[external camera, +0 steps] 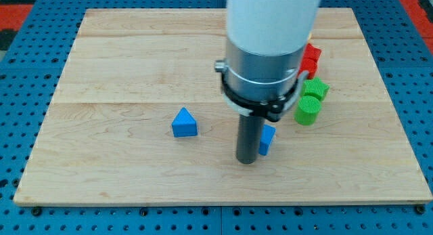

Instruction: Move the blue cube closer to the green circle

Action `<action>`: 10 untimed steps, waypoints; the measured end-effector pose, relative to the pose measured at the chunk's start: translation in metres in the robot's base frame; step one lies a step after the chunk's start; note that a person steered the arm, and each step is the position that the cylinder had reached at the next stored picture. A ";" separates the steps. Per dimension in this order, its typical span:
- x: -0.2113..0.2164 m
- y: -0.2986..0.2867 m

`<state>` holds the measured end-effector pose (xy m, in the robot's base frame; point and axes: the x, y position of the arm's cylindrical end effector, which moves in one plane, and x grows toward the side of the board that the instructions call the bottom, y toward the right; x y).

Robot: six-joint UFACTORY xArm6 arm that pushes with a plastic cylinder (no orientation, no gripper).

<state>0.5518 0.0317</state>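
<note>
While my tip [247, 160] sits on the board [101, 72], it touches or all but touches the blue cube [268, 139] on that cube's left side; rod hides part of the cube; no claw on this rig, just the rod, so no open/closed state to tell; green circle [307, 110] lies up and to the view's right of the cube, near but apart; green block [314, 89], shape unclear, just above it; red blocks [310, 57] further up; blue triangle [184, 122] well to the view's left.
</note>
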 end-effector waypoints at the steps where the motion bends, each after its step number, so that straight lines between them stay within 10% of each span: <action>1: -0.003 0.011; 3: -0.003 0.111; 6: -0.012 -0.016; 10: -0.043 0.078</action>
<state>0.5089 0.1093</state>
